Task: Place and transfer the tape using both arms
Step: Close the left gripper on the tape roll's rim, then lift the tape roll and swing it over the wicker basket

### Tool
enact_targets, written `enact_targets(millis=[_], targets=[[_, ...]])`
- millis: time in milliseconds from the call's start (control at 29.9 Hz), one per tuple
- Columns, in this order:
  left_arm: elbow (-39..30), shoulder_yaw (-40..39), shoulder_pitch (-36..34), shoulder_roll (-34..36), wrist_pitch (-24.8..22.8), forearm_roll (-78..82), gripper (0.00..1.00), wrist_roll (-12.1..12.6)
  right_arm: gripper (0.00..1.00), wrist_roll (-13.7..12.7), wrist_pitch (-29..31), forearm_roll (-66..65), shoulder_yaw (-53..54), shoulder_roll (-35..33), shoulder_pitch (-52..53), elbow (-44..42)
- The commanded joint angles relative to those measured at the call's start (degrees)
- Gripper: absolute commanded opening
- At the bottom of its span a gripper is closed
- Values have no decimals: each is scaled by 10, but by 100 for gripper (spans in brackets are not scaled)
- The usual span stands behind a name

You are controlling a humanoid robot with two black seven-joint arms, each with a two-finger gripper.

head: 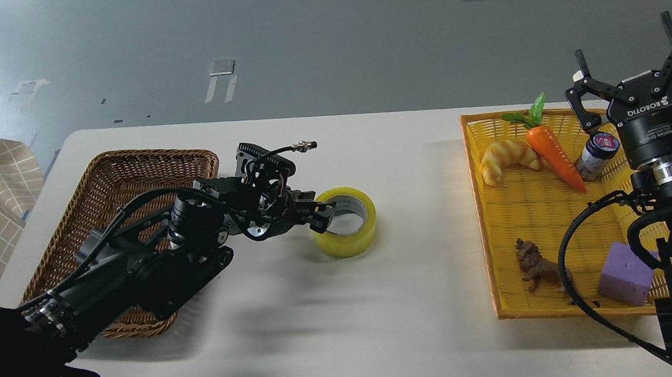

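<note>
Jaws of the left gripper (321, 210) reach the near-left wall of the tape (346, 222), one dark fingertip appearing to sit over the rim and into the core opening; whether they are pinched on the wall or merely set about it cannot be told, since the fingers show dark and overlapping. Nearest the viewer, the left arm enters from the lower left and stretches across the front of the brown wicker basket (123, 179). The tape lies flat on the white table (327, 339), its core axis upright, the opening facing upward, so its wall offers an edge that a finger inside and a finger outside could take. It stands to the right of the brown basket, between the two baskets, about midway.

Well apart, the right gripper (635, 66) is raised above the far right corner of the yellow basket (482, 223), fingers spread wide and holding nothing. Within that basket lie a purple foam cube (626, 273), a toy lion (541, 267), a carrot (554, 156), a croissant (507, 158) and a small jar (596, 155).

Judged from this layout, the left arm is by far the nearer, and the tape lies directly ahead of its fingertips, to their right.
</note>
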Motion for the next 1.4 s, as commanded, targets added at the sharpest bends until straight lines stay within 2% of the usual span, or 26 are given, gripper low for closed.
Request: enact_targets(millis=[0,67,200,267,334,668,869,936,1136,1370], targets=[[-2,15,-2,1,0,-1,17,-4,100,0,0,0,0,0,0,0],[-3,24,-3,0,2,0,0,-8,100,0,0,0,0,0,0,0],[-8,25,-7,0,2,2,0,-19,100,0,0,0,0,0,1,0],[-11,25,-16,0,2,2,0,-40,100,0,0,0,0,0,1,1],[-13,24,-27,3,2,-1,0,-46,100,0,0,0,0,0,1,1],[-46,19,-98,45,2,-46,0,-55,100,0,0,0,0,0,0,3],[-47,18,-137,91,3,-97,0,-62,100,0,0,0,0,0,1,3],[-49,17,-152,111,4,-108,0,-73,100,0,0,0,1,0,1,3],[-61,17,-167,161,4,-138,0,-81,100,0,0,0,1,0,1,3],[-68,17,-171,240,13,-140,0,-121,100,0,0,0,1,0,2,4]])
